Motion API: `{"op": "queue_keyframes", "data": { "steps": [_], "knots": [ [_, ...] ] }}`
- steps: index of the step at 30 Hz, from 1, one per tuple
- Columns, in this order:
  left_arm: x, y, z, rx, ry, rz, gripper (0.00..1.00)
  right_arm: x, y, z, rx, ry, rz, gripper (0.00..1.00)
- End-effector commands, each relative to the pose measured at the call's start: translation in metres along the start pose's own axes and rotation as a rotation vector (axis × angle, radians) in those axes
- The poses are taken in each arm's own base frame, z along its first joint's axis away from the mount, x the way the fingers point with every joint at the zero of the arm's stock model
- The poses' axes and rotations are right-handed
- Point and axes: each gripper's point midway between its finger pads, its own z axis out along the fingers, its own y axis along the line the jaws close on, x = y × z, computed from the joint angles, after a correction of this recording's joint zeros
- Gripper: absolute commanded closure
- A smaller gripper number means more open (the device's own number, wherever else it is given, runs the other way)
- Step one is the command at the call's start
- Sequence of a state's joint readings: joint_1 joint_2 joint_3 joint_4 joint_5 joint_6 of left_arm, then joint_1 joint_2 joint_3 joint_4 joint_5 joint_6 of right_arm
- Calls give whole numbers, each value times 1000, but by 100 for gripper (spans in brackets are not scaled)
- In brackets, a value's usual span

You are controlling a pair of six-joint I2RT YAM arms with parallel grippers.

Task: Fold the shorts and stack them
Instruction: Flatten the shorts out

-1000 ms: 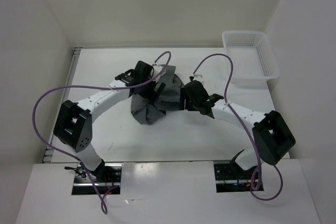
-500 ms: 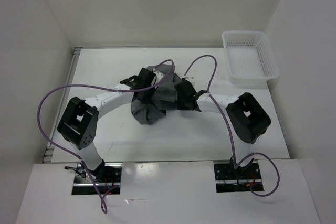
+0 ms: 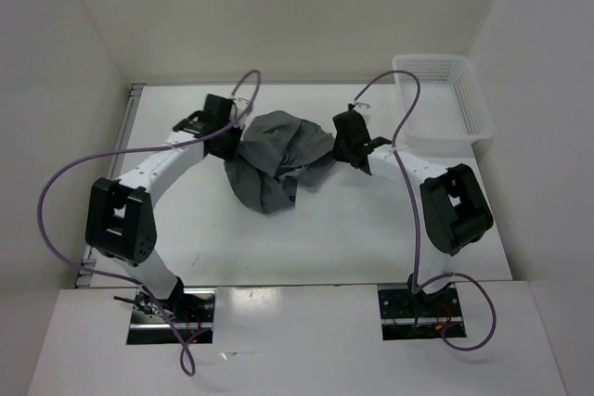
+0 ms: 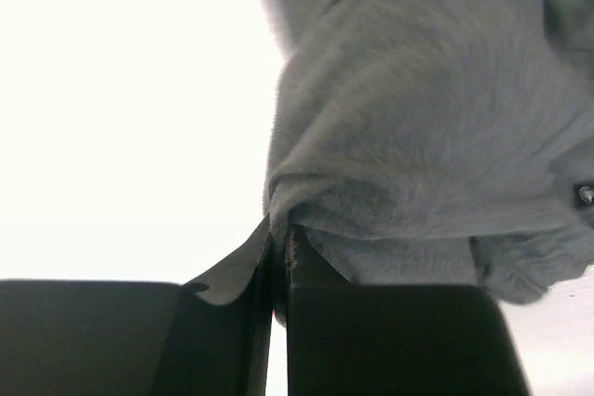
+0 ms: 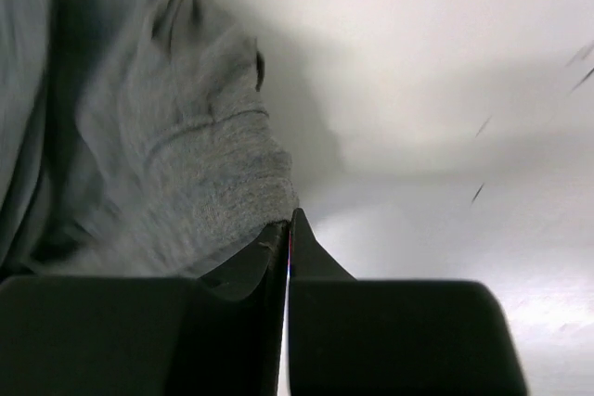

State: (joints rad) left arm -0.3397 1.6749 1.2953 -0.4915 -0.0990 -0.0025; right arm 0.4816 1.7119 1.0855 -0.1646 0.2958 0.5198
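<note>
The grey shorts (image 3: 278, 159) hang bunched in the middle of the white table, stretched between both grippers. My left gripper (image 3: 234, 141) is at their left edge, and the left wrist view shows that gripper (image 4: 280, 240) shut with a fold of the shorts (image 4: 418, 118) pinched between its fingers. At the right edge is my right gripper (image 3: 340, 144). Seen from the right wrist, this gripper (image 5: 289, 224) is shut with the hem of the shorts (image 5: 139, 155) caught at its tips. The rest of the cloth sags in crumpled folds towards the front.
A white mesh basket (image 3: 444, 104) stands at the back right corner of the table (image 3: 186, 238). White walls close in the left, back and right sides. Purple cables loop above both arms.
Both grippers went from open to shut on the shorts. They then moved back and apart, pulling the bunched cloth wider between them.
</note>
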Motion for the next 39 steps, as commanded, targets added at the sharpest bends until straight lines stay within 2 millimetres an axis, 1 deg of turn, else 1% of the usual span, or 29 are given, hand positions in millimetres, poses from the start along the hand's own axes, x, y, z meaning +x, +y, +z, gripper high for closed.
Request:
{"op": "queue_keyframes", "data": {
  "steps": [1, 2, 3, 4, 5, 6, 7, 8, 9, 11, 12, 13, 14, 15, 16, 17, 18, 19, 20, 22, 23, 24, 25, 26, 27, 28, 29, 33, 39],
  "knots": [
    [-14, 56, -48, -3, -83, -139, 91, -102, -12, -4, 69, -213, 46, 100],
    [0, 62, -52, 7, -66, -167, 90, -134, -8, -11, 65, -270, 64, 100],
    [16, 70, -53, 19, -37, -205, 86, -142, -18, -4, 92, -265, 65, 100],
    [27, 71, -53, 15, -21, -216, 82, -168, -15, -9, 85, -306, 69, 100],
    [34, 66, -58, 24, -24, -216, 79, -177, -17, -6, 83, -307, 68, 97],
    [57, 57, -55, 49, 28, -222, 76, -183, -18, -2, 64, -295, 62, 78],
    [67, 55, -56, 60, 46, -232, 64, -173, -17, 12, 70, -242, 33, 59],
    [70, 50, -61, 75, 35, -232, 56, -189, -9, 9, 47, -261, 4, 43],
    [76, 43, -62, 105, 48, -235, 47, -189, -2, 12, 20, -241, -20, 30],
    [88, 37, -63, 120, 61, -237, 26, -192, 0, 11, 14, -235, -31, 28],
    [91, 36, -62, 122, 69, -239, 22, -194, 0, 4, 10, -243, -29, 26],
    [91, 40, -64, 114, 60, -247, 18, -182, 2, 3, 5, -230, -39, 23],
    [97, 42, -63, 109, 73, -260, 16, -191, 8, -16, -21, -273, -33, 23],
    [95, 43, -65, 107, 63, -258, 15, -188, 10, -23, -32, -279, -36, 23],
    [100, 47, -64, 89, 74, -268, 15, -161, 18, -24, -56, -236, -55, 23],
    [100, 47, -64, 89, 75, -268, 15, -162, 28, -43, -99, -266, -59, 25],
    [98, 50, -63, 73, 63, -265, 13, -147, 38, -47, -132, -249, -67, 25],
    [95, 51, -62, 71, 52, -263, 11, -112, 41, -41, -154, -187, -98, 26],
    [87, 57, -59, 55, 28, -259, 11, -87, 72, -50, -254, -152, -141, 26],
    [77, 57, -51, 46, 16, -238, 9, -39, 88, -50, -311, -65, -200, 26],
    [62, 60, -50, 34, -17, -224, 9, -19, 109, -59, -376, -32, -226, 26],
    [55, 53, -48, 48, -19, -204, 9, -2, 115, -57, -401, 3, -216, 26],
    [43, 57, -42, 24, -37, -190, 9, 9, 126, -63, -466, 36, -218, 26],
    [38, 56, -38, 10, -40, -177, 9, 12, 135, -66, -507, 27, -221, 26],
    [39, 46, -27, 5, -20, -143, 9, 21, 132, -61, -498, 47, -199, 26],
    [31, 46, -21, -23, -42, -123, 9, 19, 134, -61, -503, 41, -186, 26],
    [30, 50, -16, -83, -39, -106, 9, 26, 127, -51, -464, 51, -190, 25],
    [14, 28, 9, -94, -55, -41, 9, 41, 122, -33, -429, 85, -213, 23],
    [20, 23, 28, -84, -21, -30, 13, 70, 127, -22, -476, 187, -230, 23]
  ]
}}
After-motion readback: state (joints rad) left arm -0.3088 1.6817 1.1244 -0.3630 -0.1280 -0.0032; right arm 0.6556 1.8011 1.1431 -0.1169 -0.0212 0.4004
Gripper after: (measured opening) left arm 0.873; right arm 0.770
